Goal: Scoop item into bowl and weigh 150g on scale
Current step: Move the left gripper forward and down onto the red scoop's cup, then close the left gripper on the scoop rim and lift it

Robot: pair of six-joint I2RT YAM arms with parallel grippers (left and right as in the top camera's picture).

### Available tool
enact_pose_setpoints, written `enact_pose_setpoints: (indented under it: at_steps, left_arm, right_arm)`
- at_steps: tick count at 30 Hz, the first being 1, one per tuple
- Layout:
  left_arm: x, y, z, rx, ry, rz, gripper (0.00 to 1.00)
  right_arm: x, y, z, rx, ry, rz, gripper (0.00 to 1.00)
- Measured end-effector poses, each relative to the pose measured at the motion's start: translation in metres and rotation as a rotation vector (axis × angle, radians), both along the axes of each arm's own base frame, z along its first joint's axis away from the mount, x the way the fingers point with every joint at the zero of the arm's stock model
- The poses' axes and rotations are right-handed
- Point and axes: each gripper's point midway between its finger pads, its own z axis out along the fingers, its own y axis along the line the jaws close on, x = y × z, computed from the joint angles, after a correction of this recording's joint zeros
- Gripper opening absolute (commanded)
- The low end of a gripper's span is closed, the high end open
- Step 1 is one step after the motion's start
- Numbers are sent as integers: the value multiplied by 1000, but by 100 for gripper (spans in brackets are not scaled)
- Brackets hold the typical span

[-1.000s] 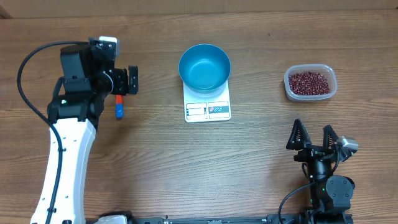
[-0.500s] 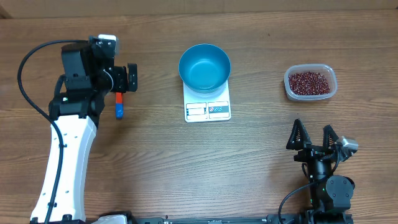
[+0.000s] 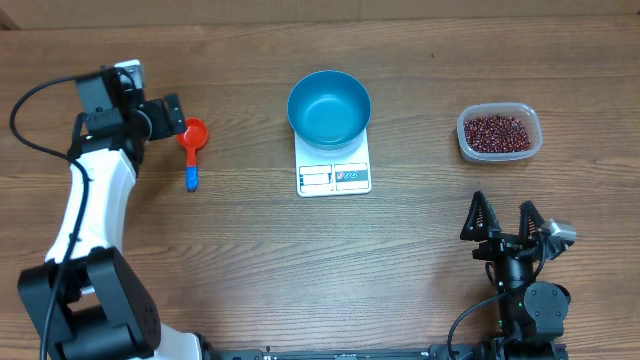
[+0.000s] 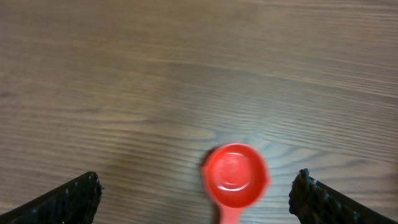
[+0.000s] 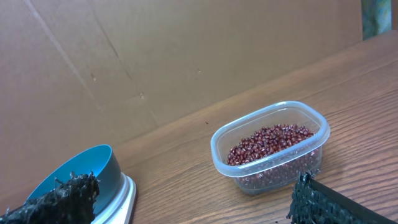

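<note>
Wood-grain table [image 3: 250, 250], left pincer over the scoop, nothing held.

Left pincer [image 3: 172, 117] has its jaws wide apart. The scoop [image 4: 235, 175] lies on the wood just ahead of it and below. In the wrist view the red cup sits between the fingertips, closer to the right one. The scoop's long axis runs from the cup back along the blue handle toward the robot's edge, roughly in line with where the pincer points, so I'd expect no big wrist turn before closing. The left arm is reached out with the wrist bent inward, and it is by far the nearer arm. Right pincer [image 3: 503, 218] is also wide apart and parked up off the table, well apart from the scoop. Beans [image 3: 495, 131] sit in the clear tub [image 3: 465, 145] ahead of it. The blue bowl [image 3: 329, 115] looks empty on the scale [image 3: 334, 176], ahead to its left.
</note>
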Motion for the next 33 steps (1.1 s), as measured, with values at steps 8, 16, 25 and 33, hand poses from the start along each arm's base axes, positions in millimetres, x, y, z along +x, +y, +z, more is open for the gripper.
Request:
enact_pose_setpoints:
  at_steps: [8, 16, 25, 33]
  left_arm:
    - [6, 30, -46, 36, 62, -11, 85]
    - [21, 8, -79, 21, 78, -119, 78]
    - [28, -19, -101, 20, 106, -198, 63]
    - [25, -20, -118, 13, 141, -200, 45]
  right_arm:
    - [0, 0, 0, 0, 0, 0, 100]
    - [0, 0, 0, 0, 0, 0, 100]
    - [0, 0, 0, -1, 0, 0, 100]
    - [0, 0, 0, 0, 0, 0, 100]
